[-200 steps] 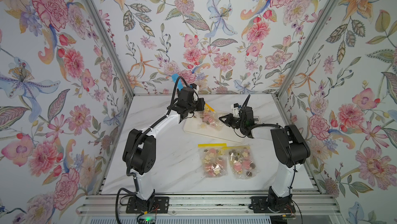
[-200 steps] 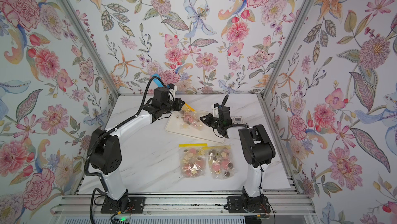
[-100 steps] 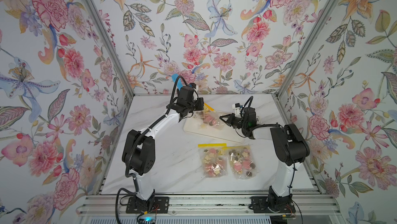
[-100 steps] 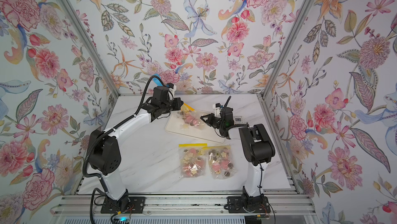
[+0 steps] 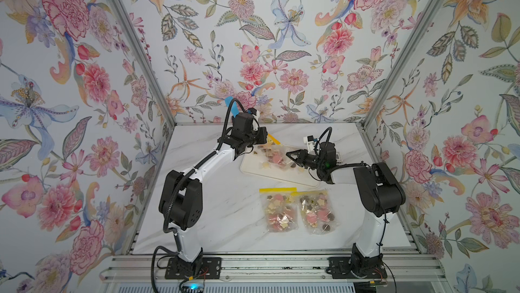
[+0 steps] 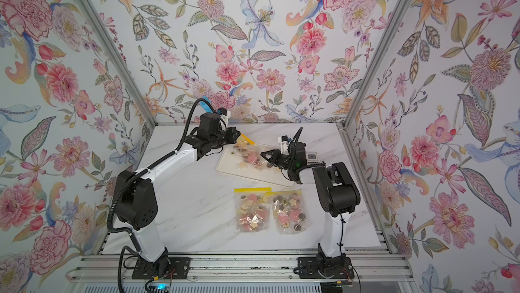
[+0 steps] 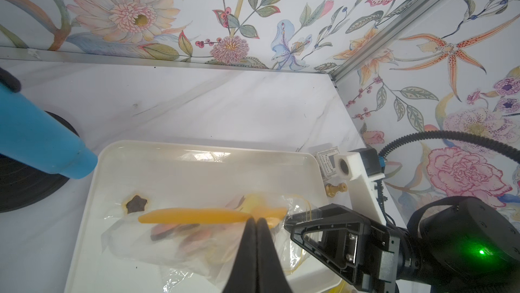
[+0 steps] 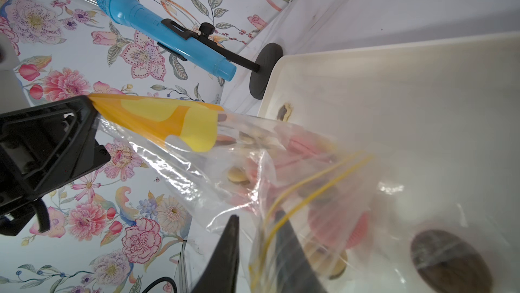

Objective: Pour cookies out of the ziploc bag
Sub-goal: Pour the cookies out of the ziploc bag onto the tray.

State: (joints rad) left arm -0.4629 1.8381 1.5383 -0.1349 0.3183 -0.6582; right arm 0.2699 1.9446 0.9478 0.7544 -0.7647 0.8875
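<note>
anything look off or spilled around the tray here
Nothing damaged. The ziploc bag sags crumpled onto the tray, lifted by its yellow strip in the left gripper; one dark star cookie lies loose on the tray beside it.

Left arm [image 5: 208,162], right arm [image 5: 342,175]: white links, blk joints, ribbed blk cables [image 7: 439,133]; left gripper [image 7: 256,219], right gripper [image 8: 257,218] blk; green LED [image 7: 481,251].
</note>
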